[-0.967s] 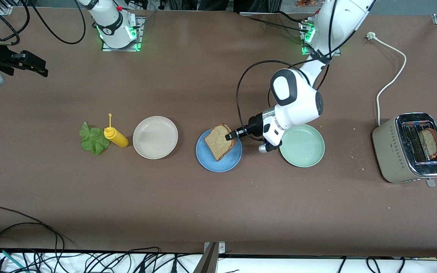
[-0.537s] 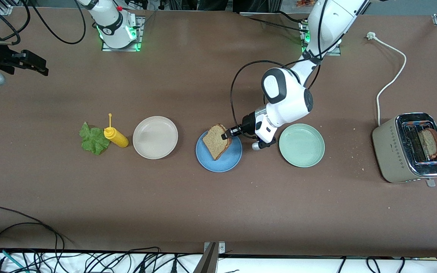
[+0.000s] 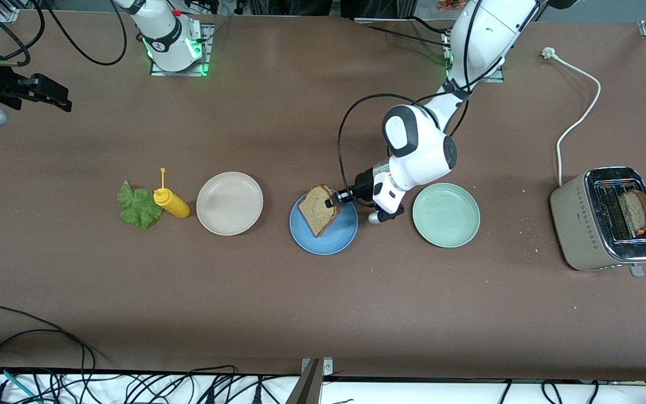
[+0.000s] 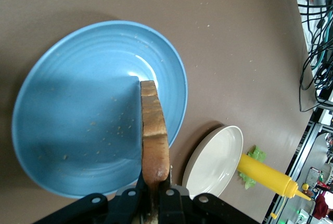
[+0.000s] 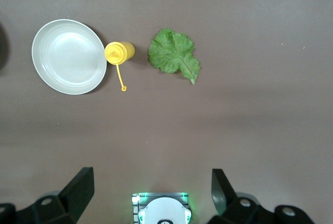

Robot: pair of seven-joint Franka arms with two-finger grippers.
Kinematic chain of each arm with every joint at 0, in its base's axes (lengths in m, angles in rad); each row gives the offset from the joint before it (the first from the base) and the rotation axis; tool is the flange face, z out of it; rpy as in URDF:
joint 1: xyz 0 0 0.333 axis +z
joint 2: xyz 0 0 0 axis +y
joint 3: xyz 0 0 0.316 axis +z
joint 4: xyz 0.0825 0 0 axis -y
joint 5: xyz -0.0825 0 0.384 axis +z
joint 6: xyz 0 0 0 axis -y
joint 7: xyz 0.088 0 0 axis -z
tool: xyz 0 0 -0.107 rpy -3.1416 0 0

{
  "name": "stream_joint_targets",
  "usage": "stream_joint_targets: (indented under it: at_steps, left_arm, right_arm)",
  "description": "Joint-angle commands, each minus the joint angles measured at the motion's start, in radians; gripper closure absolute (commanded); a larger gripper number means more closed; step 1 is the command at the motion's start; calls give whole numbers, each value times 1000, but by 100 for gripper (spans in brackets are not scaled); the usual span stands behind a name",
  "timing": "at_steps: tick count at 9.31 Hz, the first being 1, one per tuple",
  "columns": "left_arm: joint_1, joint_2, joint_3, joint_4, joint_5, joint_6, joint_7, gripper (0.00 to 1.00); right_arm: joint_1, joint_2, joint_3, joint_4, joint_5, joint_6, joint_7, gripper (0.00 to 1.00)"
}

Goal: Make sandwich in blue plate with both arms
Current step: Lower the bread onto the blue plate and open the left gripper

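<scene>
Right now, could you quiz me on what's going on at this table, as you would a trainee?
1. True or false: the left gripper is shut on a bread slice over the blue plate.
2. What lies beside the yellow bottle? A) lettuce leaf B) spoon C) tomato
3. Fill in: another slice sits in the ____.

Key: 1 true; 2 A; 3 toaster.

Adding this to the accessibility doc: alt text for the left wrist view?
The left gripper, shut on a slice of brown bread, holds it edge-on over a blue plate on the brown table. A white plate, yellow sauce bottle and lettuce lie nearby.
</scene>
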Motion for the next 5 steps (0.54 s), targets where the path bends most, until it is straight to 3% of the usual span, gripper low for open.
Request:
stream_joint_targets:
  at_steps: [1, 3, 4, 5]
  left_arm:
    - [-22, 43, 5, 58, -43, 23, 31, 100]
    - [-22, 57, 6, 85, -43, 29, 31, 100]
    - [-22, 57, 8, 86, -37, 29, 32, 95]
    - [-22, 57, 8, 85, -35, 29, 32, 80]
  right_arm:
    - [-5, 1, 3, 10, -2, -14, 5, 0]
    - [-5, 1, 3, 10, -2, -14, 5, 0]
    - [-5, 1, 3, 10, -2, -14, 4, 0]
    - [-5, 1, 3, 10, -2, -16, 4, 0]
